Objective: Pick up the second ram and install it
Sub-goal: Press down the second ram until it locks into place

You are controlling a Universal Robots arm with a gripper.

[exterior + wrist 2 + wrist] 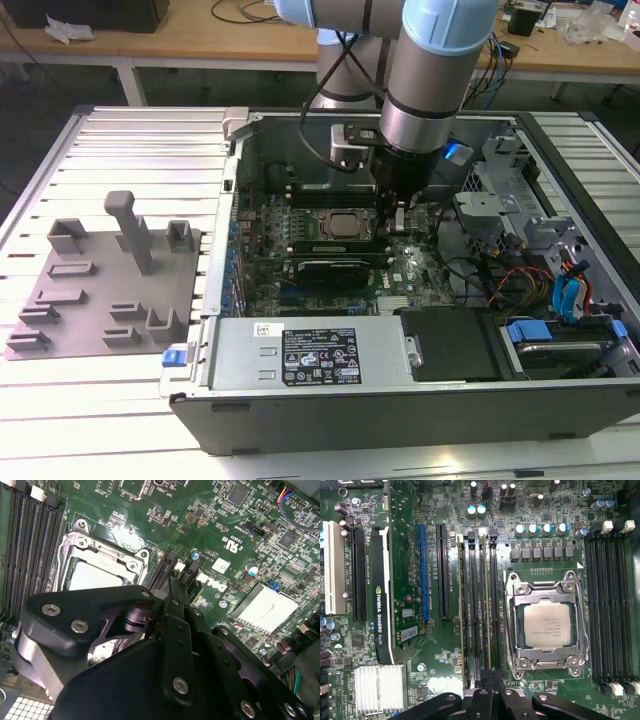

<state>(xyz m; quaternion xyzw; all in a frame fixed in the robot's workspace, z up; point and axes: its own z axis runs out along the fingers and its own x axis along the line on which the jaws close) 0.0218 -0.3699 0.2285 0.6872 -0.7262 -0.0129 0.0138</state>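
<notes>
Exterior view: an open computer case lies on a slatted desk, taking up the middle and the exterior view's right. The arm comes down from the far edge into the case, and the gripper sits just over the motherboard, beside the processor socket. A grey plastic tray with raised ridges and one upright post rests on the desk near its edge on the exterior view's left, close beside the case. A power supply box with a label runs along the near wall of the case.

Second wrist view: the black gripper body fills the foreground above the motherboard. Its tip is at the end of the memory slots next to the processor socket. Whether the jaws are clenched or released cannot be told here.

First wrist view: the gripper linkage meets at the end of the slot bank between the processor socket and a graphics card. Two thin sticks stand seated edge-on in that bank; the one in line with the jaws appears to be the second ram, though which stick is which cannot be told for certain. A silver heatsink sits beside the card.
</notes>
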